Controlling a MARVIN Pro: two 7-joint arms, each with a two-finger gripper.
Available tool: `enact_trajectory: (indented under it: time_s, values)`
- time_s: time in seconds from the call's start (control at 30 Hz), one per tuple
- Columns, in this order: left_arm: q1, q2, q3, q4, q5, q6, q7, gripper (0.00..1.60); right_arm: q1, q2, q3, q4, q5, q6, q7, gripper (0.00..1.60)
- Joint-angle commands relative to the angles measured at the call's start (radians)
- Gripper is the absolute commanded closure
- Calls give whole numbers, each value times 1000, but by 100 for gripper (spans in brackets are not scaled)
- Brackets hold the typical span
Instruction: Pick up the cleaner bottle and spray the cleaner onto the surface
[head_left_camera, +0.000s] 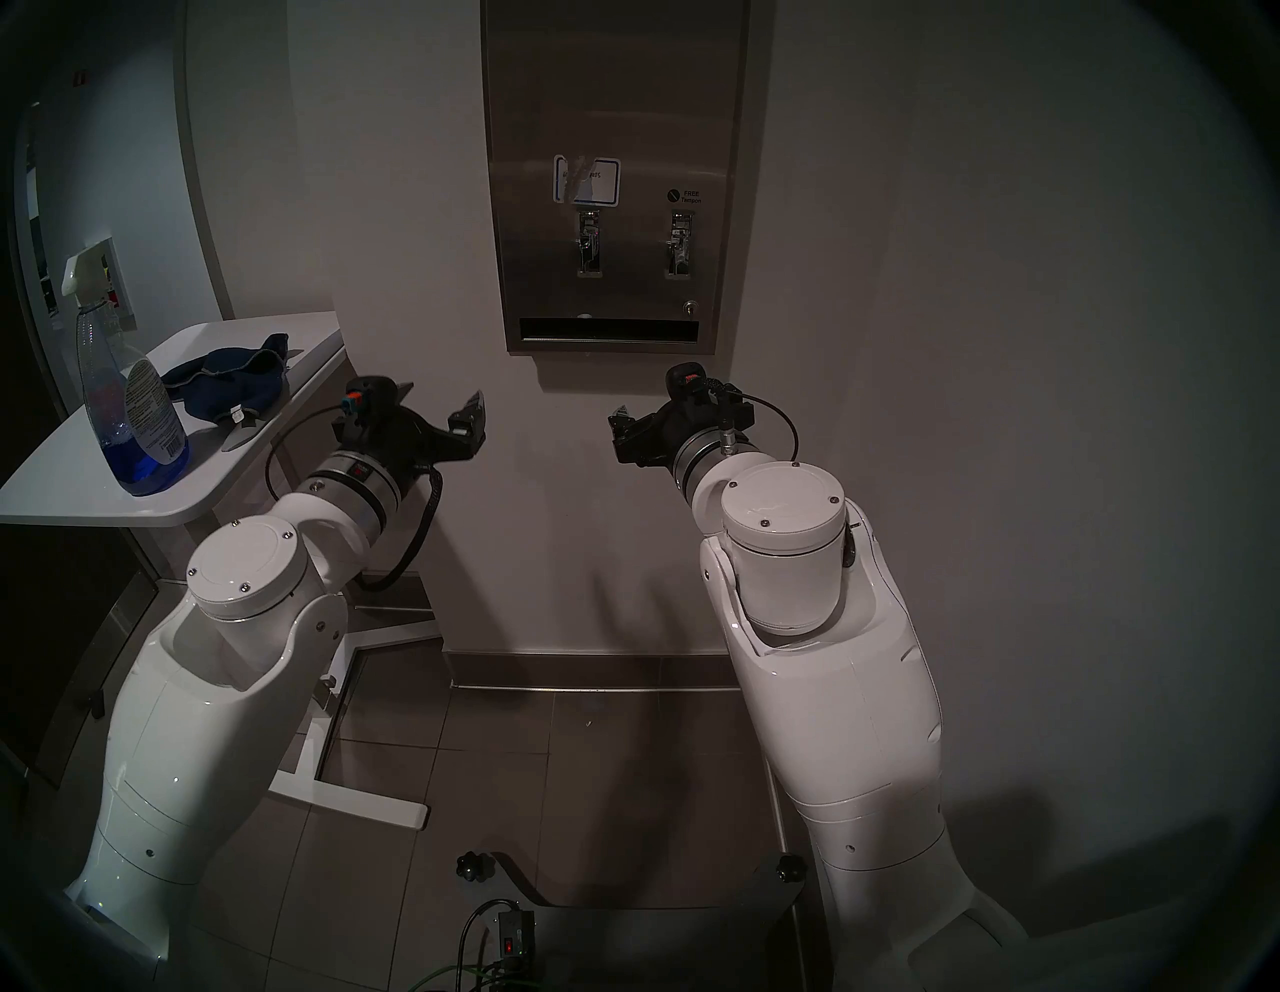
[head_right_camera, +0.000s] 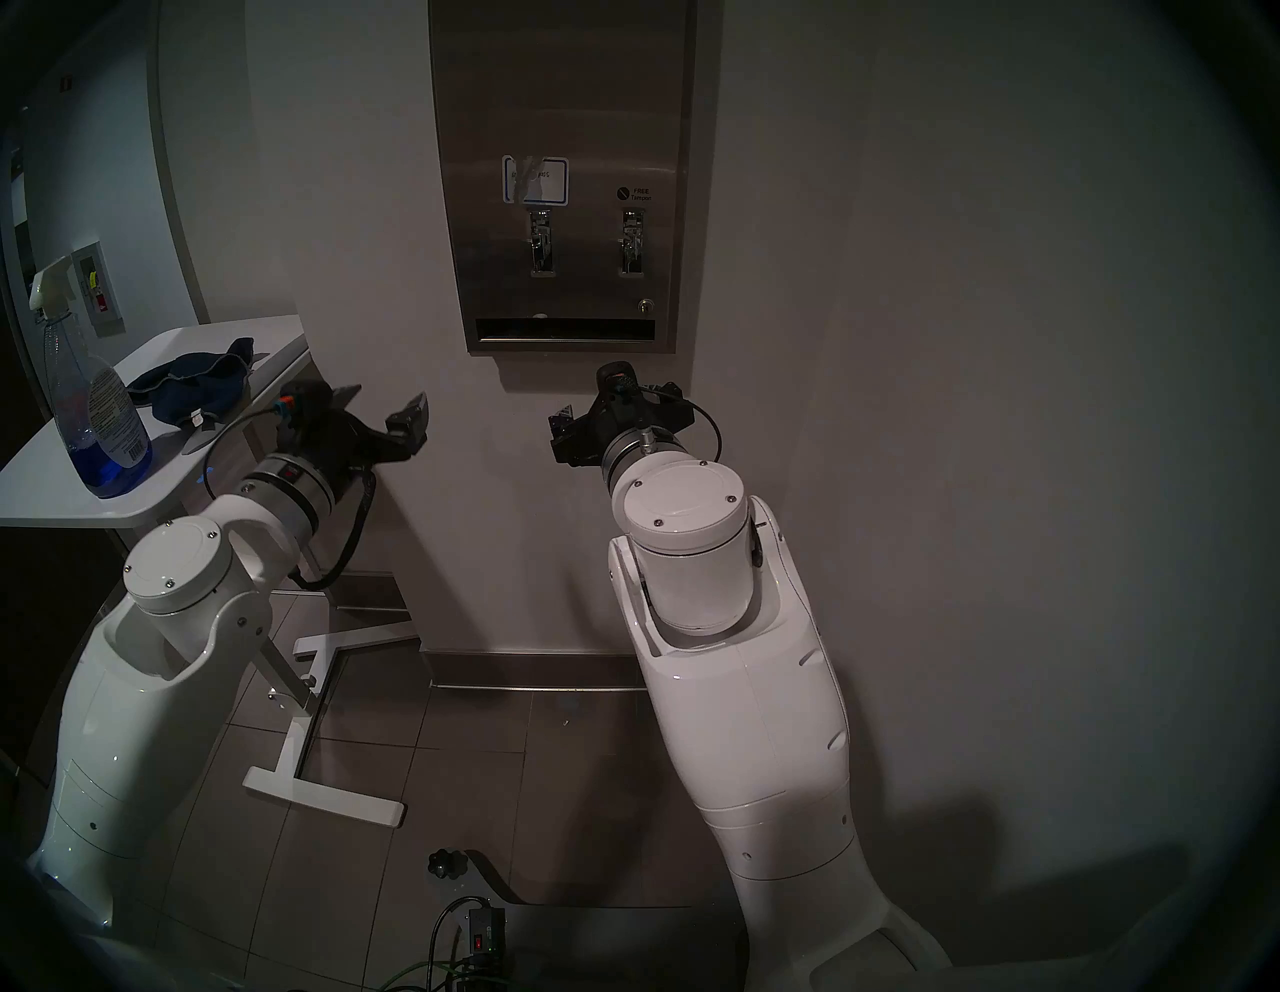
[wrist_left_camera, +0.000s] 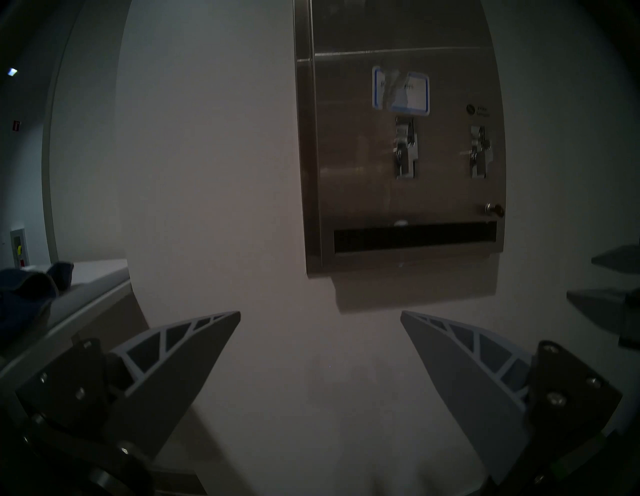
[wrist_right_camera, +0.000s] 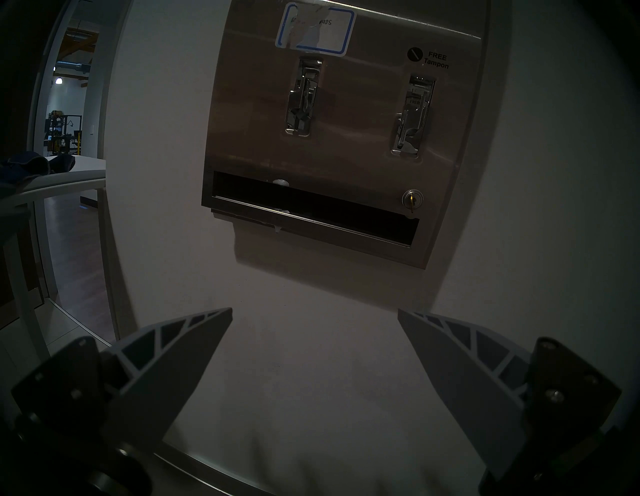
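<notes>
currently both arms raised mid-frame. left gripper (head_left_camera: 443, 415) wide, empty; right gripper (head_left_camera: 627, 433) wide, empty. cleaner bottle (head_left_camera: 128, 395) upright on bench (head_left_camera: 62, 478), far left, beside dark blue cloth (head_left_camera: 228, 381). steel dispenser front (head_left_camera: 613, 173) upper centre.

Restroom: steel wall dispenser (head_left_camera: 613, 173) ("FREE Tampon" label), tiled floor (head_left_camera: 485, 762).

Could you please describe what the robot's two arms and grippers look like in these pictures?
Both arms have glossy white shells with round capped joints, small screws and a silver ring at the wrist. The left gripper and right gripper have black bodies with black cables looping beside them. A small red mark sits on each wrist, and the left has an orange-and-blue connector. The wrist views show pale grey, pointed fingers with triangular ribbed cut-outs.
</notes>
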Motion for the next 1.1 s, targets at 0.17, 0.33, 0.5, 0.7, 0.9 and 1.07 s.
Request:
enact_trajectory:
  time_s: [0.17,0.33,0.5,0.7,0.9,1.07]
  values:
    - [-130,27,-144,-124,13,-8,46,0,22,-4,0,-27,0,-7,-3,0]
    - [-170,41,-244,-144,10,14,87,0,22,-4,0,-27,0,-7,-4,0]
    - [-196,57,-326,-163,4,40,113,0,22,-4,0,-28,1,-7,-5,0]
    - [-206,88,-400,-179,11,112,140,0,22,-3,0,-29,2,-7,-5,0]
    - [-197,111,-506,-197,11,233,169,0,21,-4,0,-30,1,-7,-6,0]
    - [-180,100,-597,-212,-9,310,167,0,21,-4,0,-30,2,-6,-6,0]
